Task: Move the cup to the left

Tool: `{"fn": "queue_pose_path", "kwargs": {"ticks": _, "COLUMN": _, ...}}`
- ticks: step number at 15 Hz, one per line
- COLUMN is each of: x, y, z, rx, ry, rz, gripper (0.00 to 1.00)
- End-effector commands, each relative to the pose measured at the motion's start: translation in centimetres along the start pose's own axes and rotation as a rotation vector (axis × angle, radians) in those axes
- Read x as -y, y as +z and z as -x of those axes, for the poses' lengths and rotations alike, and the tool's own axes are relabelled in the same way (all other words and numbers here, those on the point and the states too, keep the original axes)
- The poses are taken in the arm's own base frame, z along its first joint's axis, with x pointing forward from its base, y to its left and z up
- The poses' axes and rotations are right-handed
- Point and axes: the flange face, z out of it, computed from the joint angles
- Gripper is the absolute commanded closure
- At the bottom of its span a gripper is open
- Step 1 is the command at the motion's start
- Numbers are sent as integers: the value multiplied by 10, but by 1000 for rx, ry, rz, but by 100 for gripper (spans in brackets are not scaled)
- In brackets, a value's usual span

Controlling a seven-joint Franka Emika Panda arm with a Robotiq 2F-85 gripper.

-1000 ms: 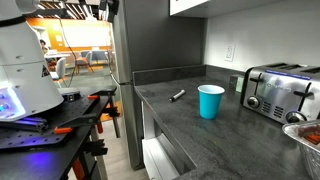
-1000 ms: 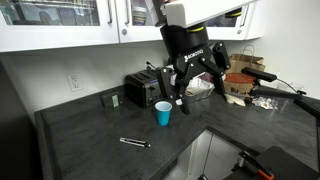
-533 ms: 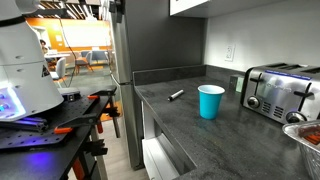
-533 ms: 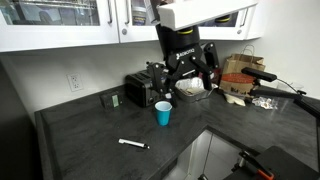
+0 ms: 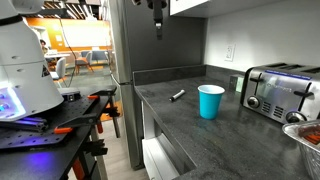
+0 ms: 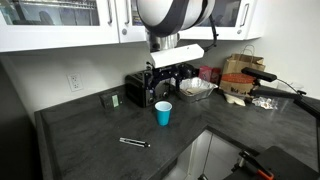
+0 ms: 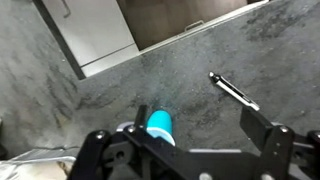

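hand (image 7: 183, 145) fingers spread apart, empty | cup (image 7: 158, 125) upright on desk (image 7: 200, 90), below and off to one side of hand, untouched

Arm (image 6: 170, 12) up high, wrist facing down; gripper (image 7: 178, 128) hangs in air w/ fingers (image 7: 262, 128) spread wide.

In an exterior view the camera sits near counter height, close to the cup (image 5: 211, 101), looking along the countertop (image 5: 190, 140). In an exterior view it stands higher and farther back, facing the cup (image 6: 163, 113) against the wall (image 6: 60, 70). The wrist view looks down on the cup (image 7: 158, 124) from above. All three share it.
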Motion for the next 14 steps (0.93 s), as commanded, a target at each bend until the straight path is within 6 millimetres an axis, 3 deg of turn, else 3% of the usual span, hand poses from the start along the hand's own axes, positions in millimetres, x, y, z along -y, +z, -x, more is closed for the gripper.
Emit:
{"fn": "queue_pose_path", "kwargs": {"ticks": 1, "x": 9, "y": 41, "z": -58, "rx": 50, "ry": -44, "rz": 24, "gripper": 0}}
{"fn": "queue_pose_path", "kwargs": {"ticks": 8, "x": 30, "y": 116, "z": -155, "rx": 128, "ry": -124, "rz": 18, "gripper": 0}}
{"fn": "queue_pose_path", "kwargs": {"ticks": 11, "x": 32, "y": 141, "z": -180, "rx": 154, "ry": -107, "rz": -4, "gripper": 3}}
{"fn": "queue_pose_path", "kwargs": {"ticks": 14, "x": 27, "y": 165, "z": -193, "rx": 200, "ry": -78, "rz": -17, "gripper": 3}}
